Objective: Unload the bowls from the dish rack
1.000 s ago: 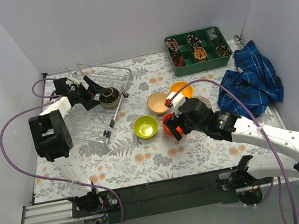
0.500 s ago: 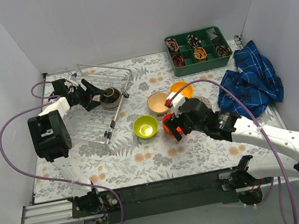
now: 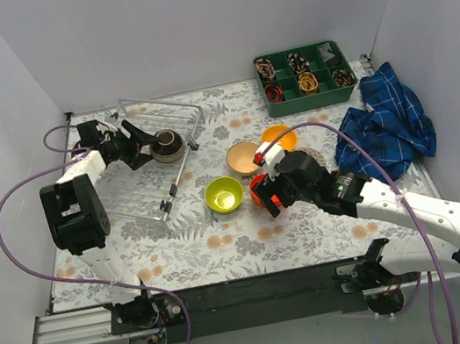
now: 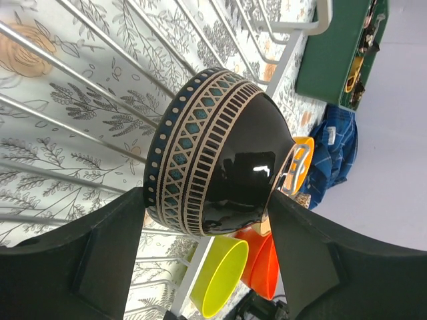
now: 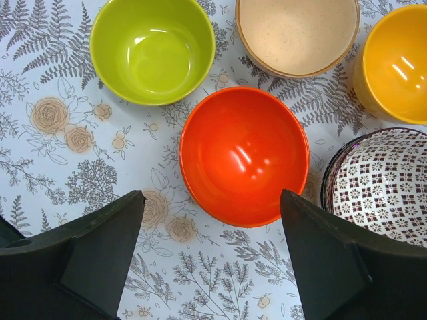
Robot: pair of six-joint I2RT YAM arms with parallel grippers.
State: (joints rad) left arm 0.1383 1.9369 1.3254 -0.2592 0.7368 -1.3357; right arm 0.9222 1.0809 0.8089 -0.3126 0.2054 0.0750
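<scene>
The wire dish rack (image 3: 134, 173) stands at the left. My left gripper (image 3: 152, 146) is shut on a dark brown bowl with a beige patterned band (image 3: 170, 144), holding it upside down just above the rack bars (image 4: 80, 113); one finger presses its rim and the other its base (image 4: 220, 167). My right gripper (image 5: 212, 200) hangs open over a red-orange bowl (image 5: 243, 157) that sits on the table. Around it stand a lime green bowl (image 5: 152, 50), a beige bowl (image 5: 297, 33), a yellow-orange bowl (image 5: 397, 63) and a grey-patterned bowl (image 5: 383, 183).
A green compartment tray (image 3: 303, 79) holding small items sits at the back right. A crumpled blue checked cloth (image 3: 386, 122) lies along the right side. White walls close in the table on three sides.
My left gripper has shut on the dark patterned bowl and drawn it slightly up and toward the back of the rack. The right arm has stayed still.
</scene>
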